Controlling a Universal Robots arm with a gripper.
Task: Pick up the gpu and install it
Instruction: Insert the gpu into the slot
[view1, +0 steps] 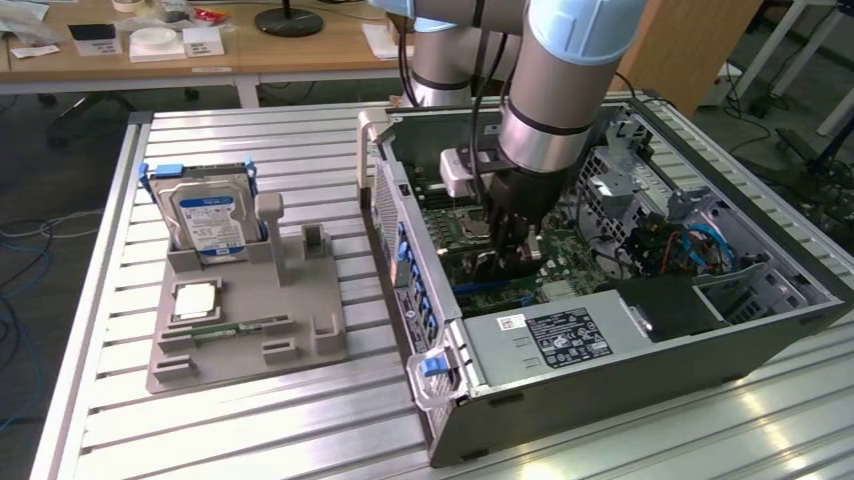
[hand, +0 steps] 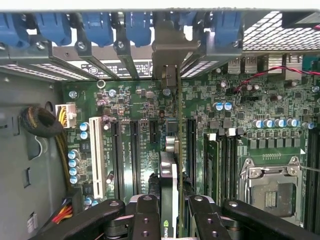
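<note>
The gpu (hand: 169, 172) is seen edge-on in the wrist view, a thin dark card standing upright over the green motherboard (hand: 135, 105). Its metal end bracket (hand: 170, 47) reaches the case's rear slot openings. My gripper (hand: 170, 205) is shut on the card, with one black finger (hand: 146, 210) on each side of it. In the exterior view the gripper (view1: 514, 250) is down inside the open computer case (view1: 641, 370), just above the board's expansion slots. I cannot tell whether the card's lower edge sits in a slot.
Several blue slot latches (hand: 135, 25) line the case's rear wall. A white slot (hand: 97, 155), memory sticks (hand: 220, 160) and the CPU socket (hand: 272, 185) flank the card. Outside the case, a grey holder (view1: 240, 330) carries a blue-labelled hard drive (view1: 211, 222). The power supply (view1: 561, 335) fills the case's near end.
</note>
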